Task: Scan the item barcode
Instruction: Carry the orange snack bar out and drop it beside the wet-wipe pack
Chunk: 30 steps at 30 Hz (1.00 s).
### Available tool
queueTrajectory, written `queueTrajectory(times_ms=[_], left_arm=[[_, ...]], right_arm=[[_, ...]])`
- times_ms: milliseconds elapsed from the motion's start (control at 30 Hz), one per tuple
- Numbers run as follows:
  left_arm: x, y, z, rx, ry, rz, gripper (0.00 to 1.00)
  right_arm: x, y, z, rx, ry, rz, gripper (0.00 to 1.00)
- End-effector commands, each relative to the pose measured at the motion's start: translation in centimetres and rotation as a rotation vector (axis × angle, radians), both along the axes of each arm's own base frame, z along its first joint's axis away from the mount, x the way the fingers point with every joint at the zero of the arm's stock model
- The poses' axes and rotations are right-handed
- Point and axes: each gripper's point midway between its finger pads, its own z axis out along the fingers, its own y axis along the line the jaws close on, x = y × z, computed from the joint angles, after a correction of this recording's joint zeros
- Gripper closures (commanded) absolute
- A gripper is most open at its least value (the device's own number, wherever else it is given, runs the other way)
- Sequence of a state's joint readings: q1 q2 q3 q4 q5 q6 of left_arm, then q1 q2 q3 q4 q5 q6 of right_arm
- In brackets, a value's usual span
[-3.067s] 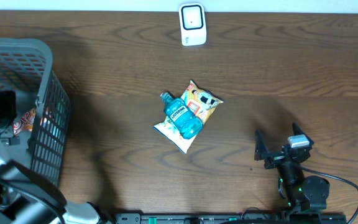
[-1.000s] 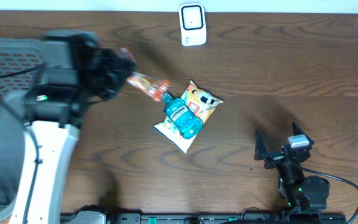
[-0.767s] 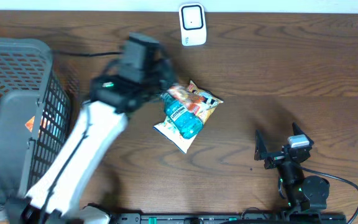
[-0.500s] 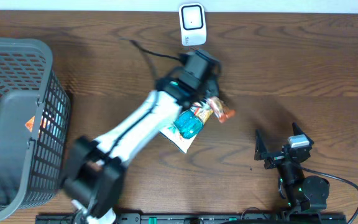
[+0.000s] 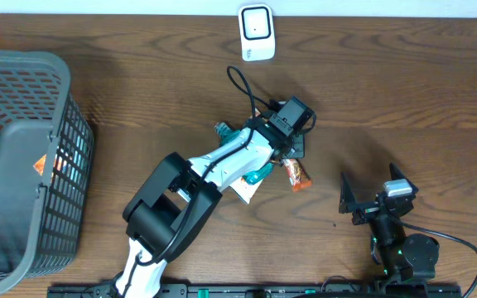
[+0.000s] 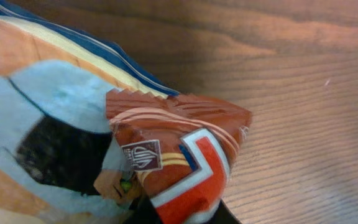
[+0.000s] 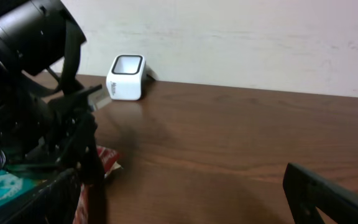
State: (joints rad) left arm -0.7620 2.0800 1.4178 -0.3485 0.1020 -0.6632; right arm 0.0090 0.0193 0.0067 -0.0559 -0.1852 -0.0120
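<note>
The item, a red and orange snack packet (image 5: 297, 175), touches the table at the middle, just right of a blue bottle (image 5: 257, 171) that lies on a yellow snack bag (image 5: 237, 189). My left gripper (image 5: 291, 157) is shut on the packet's far end. In the left wrist view the packet (image 6: 182, 149) fills the centre beside the snack bag; no barcode shows. The white scanner (image 5: 257, 33) stands at the table's far edge, apart from the packet. My right gripper (image 5: 371, 190) rests open near the front right and holds nothing. It sees the scanner (image 7: 126, 77) and the packet (image 7: 108, 160).
A grey mesh basket (image 5: 25, 165) stands at the left edge with an orange packet inside. The left arm (image 5: 214, 165) stretches across the bottle and bag. Bare wood lies between the packet and my right gripper, and up to the scanner.
My left arm swung out of the basket and rightward across the table with the packet, then lowered it just right of the bottle and bag. The right arm has not moved.
</note>
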Motion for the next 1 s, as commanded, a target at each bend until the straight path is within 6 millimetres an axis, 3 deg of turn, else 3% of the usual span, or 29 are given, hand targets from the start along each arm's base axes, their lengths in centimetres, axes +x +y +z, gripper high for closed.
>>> queueTrajectory(times_ms=[0, 67, 167, 333, 633, 800, 967], left_arm=[[-0.2, 0.1, 0.0, 0.009, -0.004, -0.015, 0.69], [0.1, 0.2, 1.0, -0.001, -0.024, -0.023, 0.50], [0.5, 0.4, 2.9, -0.017, -0.053, -0.028, 0.35], [1.1, 1.2, 8.7, -0.068, -0.151, -0.047, 0.11], [0.9, 3.8, 18.1, -0.150, -0.305, -0.041, 0.09], [0.6, 5.2, 21.3, -0.183, -0.358, -0.018, 0.08], [1.3, 8.7, 23.2, -0.132, -0.413, 0.074, 0.08]], right_arm=[[0.0, 0.1, -0.1, -0.004, 0.003, 0.005, 0.01], [0.0, 0.1, -0.1, -0.004, 0.003, 0.004, 0.01], [0.0, 0.1, -0.1, -0.004, 0.003, 0.004, 0.01], [0.0, 0.1, -0.1, -0.004, 0.003, 0.004, 0.01], [0.0, 0.1, -0.1, -0.004, 0.003, 0.005, 0.01], [0.0, 0.1, -0.1, -0.004, 0.003, 0.005, 0.01], [0.0, 0.1, -0.1, -0.004, 0.003, 0.005, 0.01]])
